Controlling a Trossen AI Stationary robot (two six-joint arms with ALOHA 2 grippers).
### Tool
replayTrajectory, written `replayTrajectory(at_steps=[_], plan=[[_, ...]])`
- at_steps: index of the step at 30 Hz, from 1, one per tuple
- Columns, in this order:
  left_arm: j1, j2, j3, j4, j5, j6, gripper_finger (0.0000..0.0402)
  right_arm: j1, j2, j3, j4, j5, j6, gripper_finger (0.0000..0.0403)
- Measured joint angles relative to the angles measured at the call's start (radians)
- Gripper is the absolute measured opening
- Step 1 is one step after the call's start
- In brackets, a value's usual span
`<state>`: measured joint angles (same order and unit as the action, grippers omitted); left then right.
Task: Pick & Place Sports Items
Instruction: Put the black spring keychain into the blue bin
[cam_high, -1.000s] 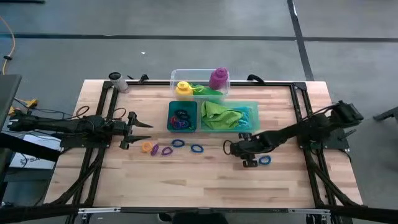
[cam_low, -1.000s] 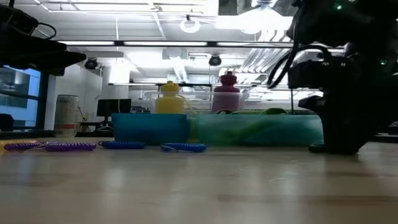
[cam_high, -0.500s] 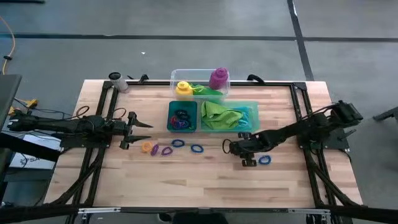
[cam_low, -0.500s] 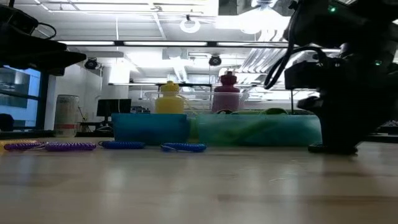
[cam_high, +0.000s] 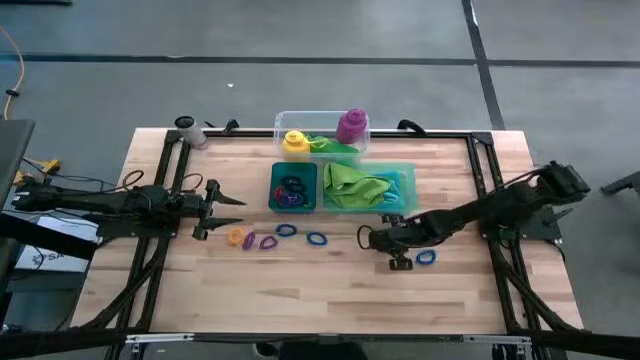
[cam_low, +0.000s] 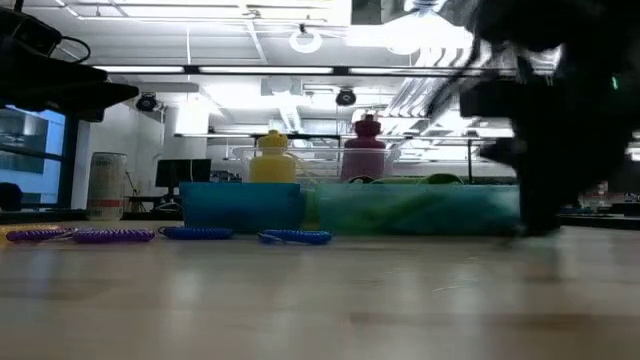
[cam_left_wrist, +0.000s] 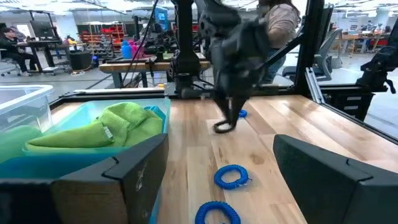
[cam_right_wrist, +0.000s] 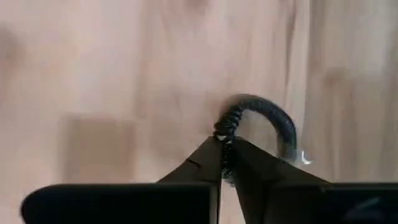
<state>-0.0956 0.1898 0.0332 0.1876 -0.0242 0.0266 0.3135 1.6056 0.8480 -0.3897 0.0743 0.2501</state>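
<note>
Since a second ago my right pincer (cam_high: 365, 238) has finished closing: its tips are now clenched on a black ring (cam_right_wrist: 258, 124), pinched at one side so the loop arcs out past the fingertips (cam_right_wrist: 211, 158) over bare wood. In the left wrist view that ring hangs below the far arm, at or just above the desk (cam_high: 330, 290); I cannot tell whether it touches. The arm itself has shifted only slightly, and in the low view it now reads as a dark smear on the right.

Everything else lies as before. My left pincer (cam_high: 235, 199) waits released at the left side of the desk, well apart from the work. A blue ring (cam_high: 427, 257) lies just beside the right arm's wrist. A loose row of rings sits in front of the teal tray (cam_high: 320, 190): an orange one (cam_high: 236, 237), two purple ones (cam_high: 267, 242), and two blue ones (cam_high: 287, 230) (cam_high: 317, 239). The tray's left compartment holds more rings (cam_high: 291, 192); its right compartment holds the lime-green cloth (cam_high: 352, 184). Behind it the clear tub (cam_high: 280, 125) carries the yellow bottle (cam_high: 294, 142) and purple bottle (cam_high: 351, 126), both upright. The tray's front wall stands between the low camera and its contents. A small canister (cam_high: 186, 127) sits at the far-left corner.
</note>
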Motion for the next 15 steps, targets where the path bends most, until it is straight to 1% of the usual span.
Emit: replayTrajectory(at_steps=[6, 10, 15], plan=[[0.0, 0.0, 0.0, 0.0, 0.0, 0.0, 0.0236, -0.001, -0.073, 0.074, 0.012, 0.076, -0.029, 0.0002], [0.0, 0.0, 0.0, 0.0, 0.0, 0.0, 0.0236, -0.019, -0.096, 0.118, 0.077, 0.126, -0.075, 0.0001], [0.0, 0.0, 0.0, 0.0, 0.0, 0.0, 0.0236, -0.06, -0.096, 0.137, 0.284, 0.129, -0.175, 0.0001]])
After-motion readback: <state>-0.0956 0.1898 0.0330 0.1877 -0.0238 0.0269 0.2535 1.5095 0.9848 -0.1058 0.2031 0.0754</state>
